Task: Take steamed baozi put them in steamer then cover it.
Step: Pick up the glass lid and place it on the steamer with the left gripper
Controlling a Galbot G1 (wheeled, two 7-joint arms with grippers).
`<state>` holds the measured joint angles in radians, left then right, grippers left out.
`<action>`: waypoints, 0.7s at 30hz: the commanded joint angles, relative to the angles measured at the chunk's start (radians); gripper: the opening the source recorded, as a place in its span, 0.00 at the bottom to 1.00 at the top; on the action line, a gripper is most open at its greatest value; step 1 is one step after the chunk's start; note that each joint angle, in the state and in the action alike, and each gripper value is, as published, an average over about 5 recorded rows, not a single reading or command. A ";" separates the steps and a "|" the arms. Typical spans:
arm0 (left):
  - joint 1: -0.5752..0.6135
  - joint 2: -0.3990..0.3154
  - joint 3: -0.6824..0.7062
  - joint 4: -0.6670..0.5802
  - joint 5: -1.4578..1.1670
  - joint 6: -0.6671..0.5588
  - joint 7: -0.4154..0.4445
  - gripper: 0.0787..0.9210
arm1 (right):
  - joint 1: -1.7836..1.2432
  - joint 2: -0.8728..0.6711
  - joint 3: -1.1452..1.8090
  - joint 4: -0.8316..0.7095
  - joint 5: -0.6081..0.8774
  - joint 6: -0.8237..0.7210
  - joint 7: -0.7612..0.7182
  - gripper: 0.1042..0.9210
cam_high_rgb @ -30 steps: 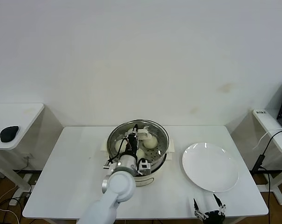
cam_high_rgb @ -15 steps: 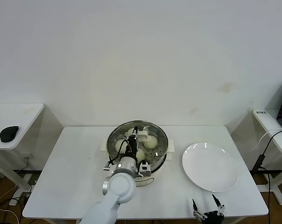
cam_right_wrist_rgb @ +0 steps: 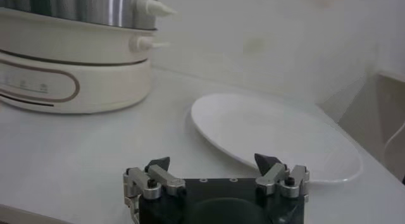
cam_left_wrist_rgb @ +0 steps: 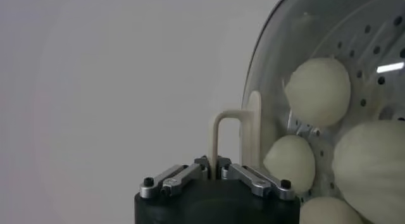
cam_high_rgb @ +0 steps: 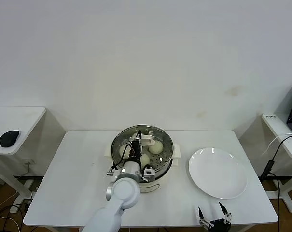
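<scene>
Bench (cam_high_rgb: 73, 174): white, carries the steamer and a plate.

Steamer (cam_high_rgb: 166, 140): steel pot on cream base, at mid-bench, nearer the far edge. Base and side handles also visible in right wrist view (cam_right_wrist_rgb: 69, 73).

White plate (cam_high_rgb: 218, 173): flat on the bench, just beside the steamer toward the right edge, nothing on it.

Cover (cam_left_wrist_rgb: 329, 48): glass lid with steel rim, held over the steamer mouth. Through the glass, the perforated tray and baozi show.

Left hand (cam_high_rgb: 138, 141): over the steamer, fingers closed tight on the cream bar handle (cam_left_wrist_rgb: 231, 133) at the cover's centre. The handle stands upright between the fingertips; the cover lies to the right of the hand in left wrist view.

Right hand (cam_high_rgb: 213, 216): at the bench's near edge, in front of the plate, fingers spread wide, holding nothing, well apart from the steamer.

Baozi (cam_high_rgb: 156, 147): cream-white buns inside the steamer on the tray. Four visible in left wrist view (cam_left_wrist_rgb: 316, 91), close together.
</scene>
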<state>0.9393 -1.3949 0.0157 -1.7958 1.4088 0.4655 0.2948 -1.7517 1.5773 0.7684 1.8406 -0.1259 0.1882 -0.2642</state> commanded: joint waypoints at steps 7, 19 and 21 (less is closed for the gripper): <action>0.011 -0.008 -0.010 0.005 0.007 -0.017 -0.022 0.08 | 0.000 0.000 -0.001 -0.001 0.000 0.003 -0.001 0.88; 0.048 0.013 -0.014 -0.073 0.001 -0.022 -0.033 0.34 | 0.000 0.000 -0.008 0.001 -0.004 0.004 -0.002 0.88; 0.069 0.026 -0.014 -0.109 -0.007 -0.021 -0.032 0.42 | 0.000 0.000 -0.010 0.001 -0.004 0.003 -0.002 0.88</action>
<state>0.9695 -1.3917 0.0007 -1.8225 1.4134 0.4448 0.2634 -1.7518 1.5770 0.7604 1.8404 -0.1292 0.1918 -0.2658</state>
